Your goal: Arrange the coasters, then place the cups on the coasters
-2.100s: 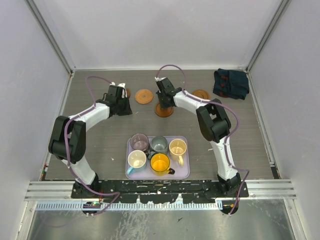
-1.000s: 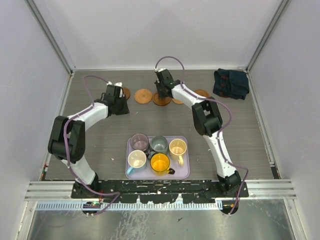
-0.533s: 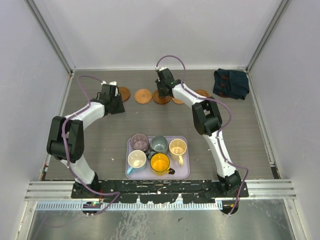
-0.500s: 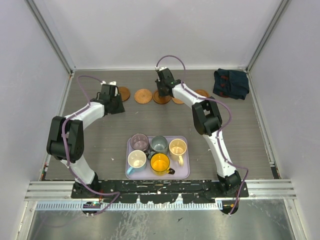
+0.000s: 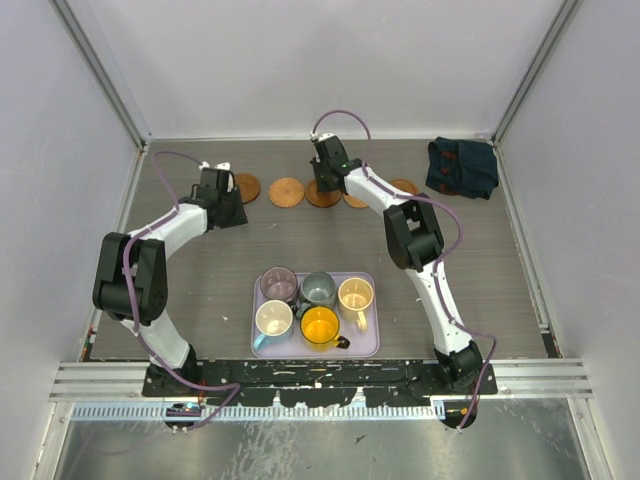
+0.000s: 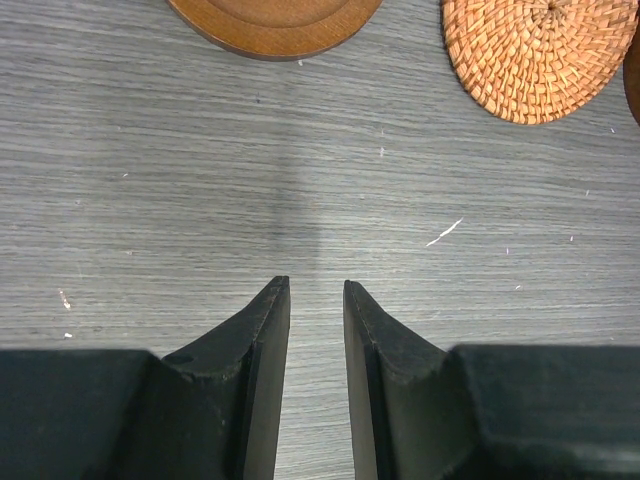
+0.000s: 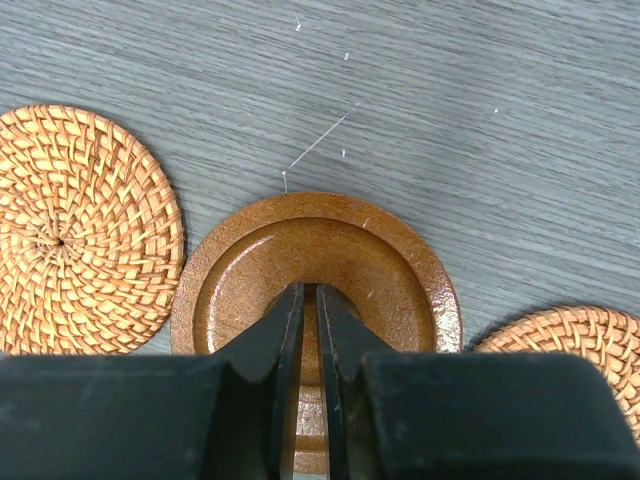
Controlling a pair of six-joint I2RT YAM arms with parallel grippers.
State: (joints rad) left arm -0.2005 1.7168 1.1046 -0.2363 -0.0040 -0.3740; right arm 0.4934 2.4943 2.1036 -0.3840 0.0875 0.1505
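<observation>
Starting far beyond the lavender tray (image 5: 368,345), off past its left corner, the left claw (image 6: 316,287) hangs low over the grey table (image 6: 150,200). Its two black fingers are spread a little, and only table shows between them, so it grips nothing. Just ahead of it lies a smooth brown wooden coaster (image 6: 275,15), and next along is a woven orange coaster (image 6: 540,50).

Straight beyond the tray's middle, the right claw (image 7: 310,292) sits over a dark wooden coaster (image 7: 315,240). Its fingers are pressed almost together, with just a thin slit, and their tips are over the dish part of that coaster. Whether they press down on it cannot be told. A second woven coaster (image 7: 580,350) lies close on the other side, and a fifth coaster (image 5: 403,187) lies beyond the tray's right corner. A dark blue cloth (image 5: 462,167) is farther right again.

All five cups are in the tray, with the yellow-orange cup (image 5: 320,326) at its near edge.

The coasters look light, stiff and flat, so pinching one from above would be hard. The wooden ones look smooth and should slide well if pushed from the top; their raised rim is the best spot to nip. The cups look hard and easy to break, so a hold on the wall at the rim seems safest.
</observation>
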